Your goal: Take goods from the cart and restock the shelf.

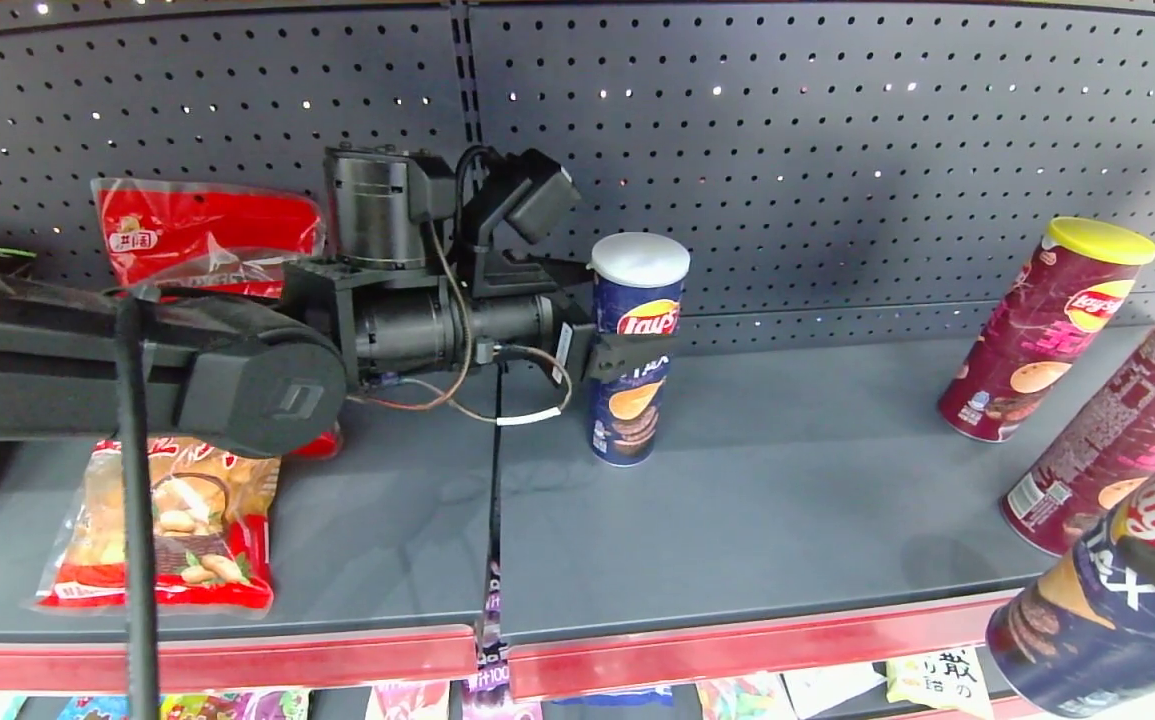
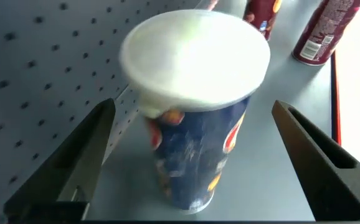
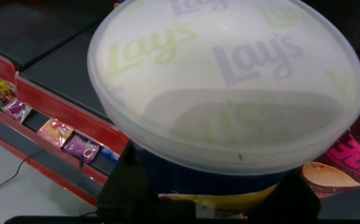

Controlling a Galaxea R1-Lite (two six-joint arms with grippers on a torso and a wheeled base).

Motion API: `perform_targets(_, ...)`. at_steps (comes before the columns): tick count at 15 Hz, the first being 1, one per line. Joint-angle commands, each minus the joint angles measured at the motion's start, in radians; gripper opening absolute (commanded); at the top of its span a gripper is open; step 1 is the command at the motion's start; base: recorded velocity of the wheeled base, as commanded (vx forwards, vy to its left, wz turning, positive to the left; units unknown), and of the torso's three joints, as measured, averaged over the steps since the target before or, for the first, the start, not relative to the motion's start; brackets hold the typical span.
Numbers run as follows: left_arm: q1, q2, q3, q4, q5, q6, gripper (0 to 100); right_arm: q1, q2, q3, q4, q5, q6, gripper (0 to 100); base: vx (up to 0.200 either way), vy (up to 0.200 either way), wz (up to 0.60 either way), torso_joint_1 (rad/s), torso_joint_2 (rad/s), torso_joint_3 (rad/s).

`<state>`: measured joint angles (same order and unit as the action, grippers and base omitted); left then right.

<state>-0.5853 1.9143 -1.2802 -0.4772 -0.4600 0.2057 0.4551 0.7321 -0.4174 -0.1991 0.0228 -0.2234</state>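
Left wrist view: blue can [image 2: 195,155] upright on shelf [image 1: 787,500], between my fingers [image 2: 80,162].
Left gripper [image 2: 194,112] wide open, gripping nothing; a crooked pull-back could clip and topple it. Right gripper [image 3: 214,199] clamps a second can [image 3: 223,81].

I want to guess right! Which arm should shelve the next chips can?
Right. The right gripper holds a blue can by the shelf; the left gripper is open around another can standing on it.
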Motion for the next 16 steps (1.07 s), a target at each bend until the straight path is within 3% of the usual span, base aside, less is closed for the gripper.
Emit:
perform_targets(1,-0.008,0.028,-0.021,0.0,0.0,0.007,100,0.0,0.0,0.0,0.0,0.0,-0.001,0,0.0,0.0,0.0,0.0,0.0,0.0)
perform_targets(3,-0.007,0.049,-0.036,0.0,0.0,0.043,100,0.0,0.0,0.002,0.0,0.0,-0.001,0,0.0,0.0,0.0,0.0,0.0,0.0)
perform_targets(6,-0.008,0.066,-0.057,0.0,0.001,0.044,100,0.0,0.0,0.002,-0.002,0.0,-0.001,0,0.0,0.0,0.0,0.0,0.0,0.0)
perform_targets(7,-0.013,0.071,-0.057,0.0,0.001,0.044,0,0.0,-0.002,0.002,-0.002,0.0,0.001,0,0.0,0.0,0.0,0.0,0.0,0.0)
perform_targets(12,-0.028,0.052,-0.037,-0.001,-0.005,0.046,0,0.0,-0.002,0.002,-0.002,0.0,-0.001,0,0.0,0.0,0.0,0.0,0.0,0.0)
perform_targets(15,-0.027,-0.041,0.07,0.0,-0.011,0.041,0,0.0,-0.003,0.002,-0.002,0.0,-0.001,0,0.0,0.0,0.0,0.0,0.0,0.0)
perform_targets(16,-0.021,-0.098,0.137,0.002,-0.042,0.041,0,0.0,-0.003,0.0,-0.002,0.0,-0.001,0,0.0,0.0,0.0,0.0,0.0,0.0)
